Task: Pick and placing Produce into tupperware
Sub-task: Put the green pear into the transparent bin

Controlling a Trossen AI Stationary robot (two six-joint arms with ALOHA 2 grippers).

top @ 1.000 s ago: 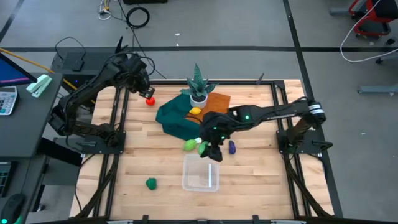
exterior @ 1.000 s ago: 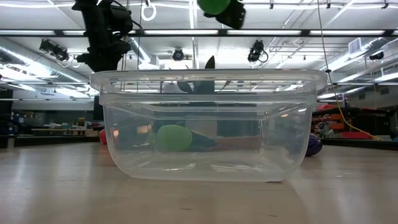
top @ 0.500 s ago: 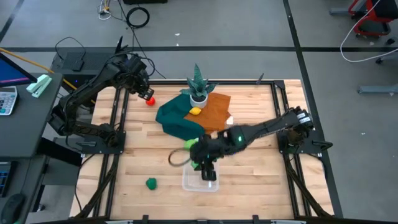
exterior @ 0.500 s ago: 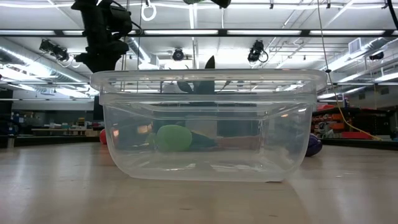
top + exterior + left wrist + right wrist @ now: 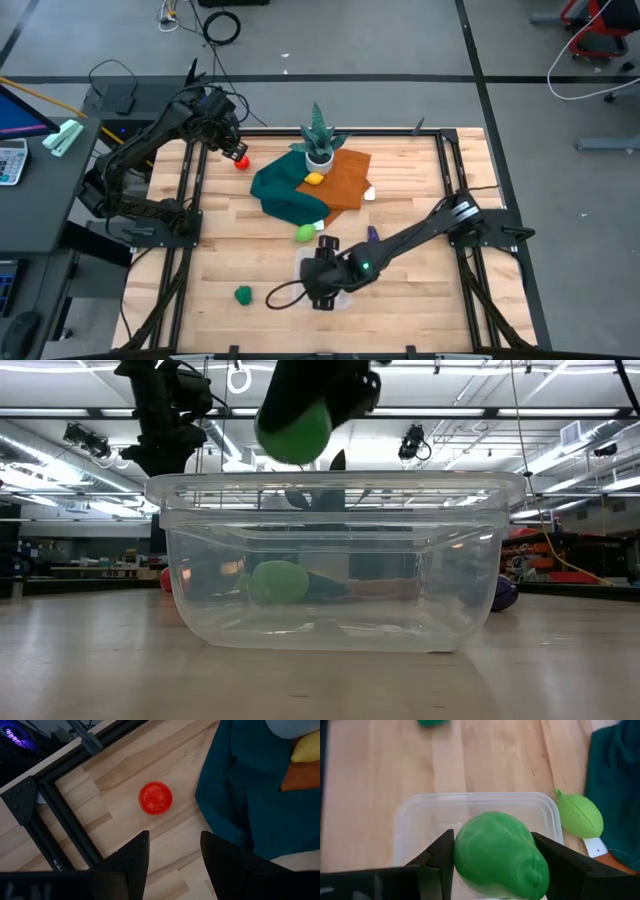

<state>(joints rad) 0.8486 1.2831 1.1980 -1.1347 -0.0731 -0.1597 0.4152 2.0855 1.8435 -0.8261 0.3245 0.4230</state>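
My right gripper (image 5: 322, 280) is shut on a green toy produce piece (image 5: 497, 852) and hangs over the open top of the clear tub (image 5: 420, 815); in the low view the piece (image 5: 293, 430) is just above the tub's rim (image 5: 335, 482). My left gripper (image 5: 172, 852) is open above the red piece (image 5: 155, 798), which lies on the table near the far left corner. A light green piece (image 5: 305, 233), a purple piece (image 5: 372, 235) and a dark green piece (image 5: 243, 294) lie on the wood. The yellow piece (image 5: 315, 179) rests on the cloths. My right gripper pinches the green piece between its two fingers (image 5: 440, 855), one on each flank (image 5: 465, 845) of the piece. The fingers come from above, pointing down. The piece is lifted clear, over the tub's opening, touching neither rim nor floor.
A teal cloth (image 5: 285, 195) and an orange cloth (image 5: 345, 175) lie at the table's far middle, with a spiky green plant in a white pot (image 5: 318, 140) behind them. Black frame rails (image 5: 190, 200) run along the left and right sides. Bare wood lies left of the tub.
My right gripper has carried the green piece from beside the teal cloth toward the table's near edge and now stands over the tub; in the low view it rose out of the top and came back down lower. The left arm has kept still.
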